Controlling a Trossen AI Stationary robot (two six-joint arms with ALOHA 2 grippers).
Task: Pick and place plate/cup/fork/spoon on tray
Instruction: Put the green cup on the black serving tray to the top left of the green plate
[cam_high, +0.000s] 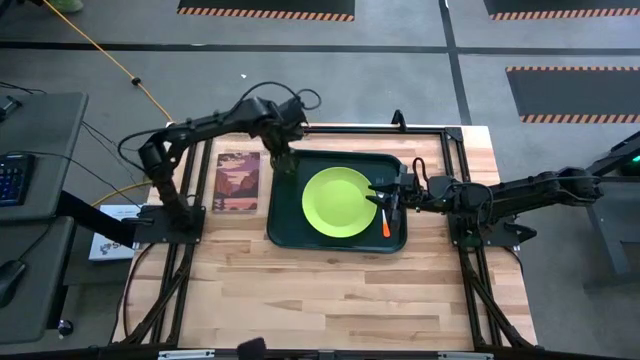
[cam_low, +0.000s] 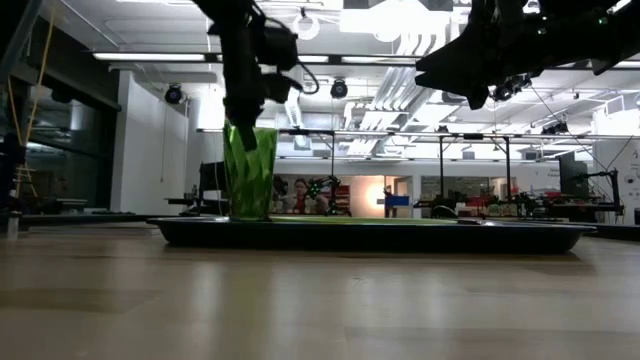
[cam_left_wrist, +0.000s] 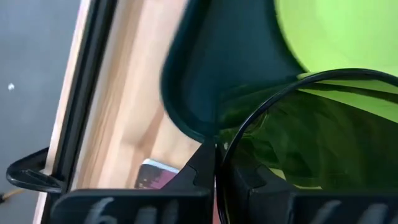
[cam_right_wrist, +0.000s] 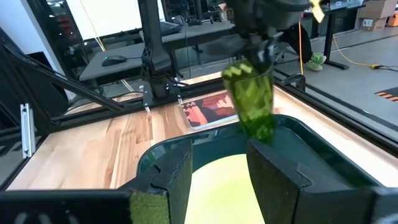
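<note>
High view first: the left end effector is clenched on the rim of the cup, holding it upright over the corner of the tray nearest the picture card. From the low view the cup's base looks to be at or just above the tray floor; I cannot tell whether it touches. The step in hand, as I judge it, is setting the cup down; the next move calls for a short straight lowering if any gap remains, then letting go and lifting clear without tipping the tumbler.

The right end effector hovers over the opposite side of the tray, its fingers parted and holding nothing. Below it the fork lies on the tray beside the plate, which sits flat in the tray's middle. The spoon is not visible in any view (possibly hidden under the right arm).

Room is tight around the cup: tray rim on two sides, plate edge close on a third, so retreat should go upward. Beyond the tray the desk offers wide bare wood toward the front.
</note>
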